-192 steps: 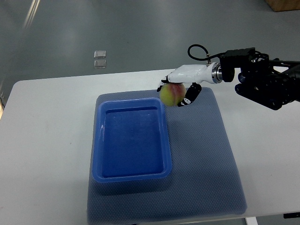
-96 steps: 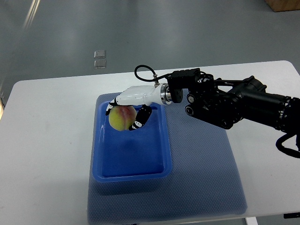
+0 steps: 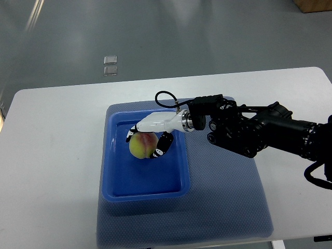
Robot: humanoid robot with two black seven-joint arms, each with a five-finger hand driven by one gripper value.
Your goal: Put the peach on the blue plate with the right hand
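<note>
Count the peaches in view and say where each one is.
1. The peach is inside the blue plate, toward its far end, with the right hand closed around it. No other peach shows on the table.

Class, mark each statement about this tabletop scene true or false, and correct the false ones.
1. The robot hand is wrapped around the peach. True.
2. The peach is over the blue plate. True.
3. The blue plate stands on bare white table. False: it stands on a grey-blue mat.
4. The arm holding the peach enters from the picture's left. False: it enters from the right.
5. A second peach lies on the mat. False: only one peach shows.
</note>
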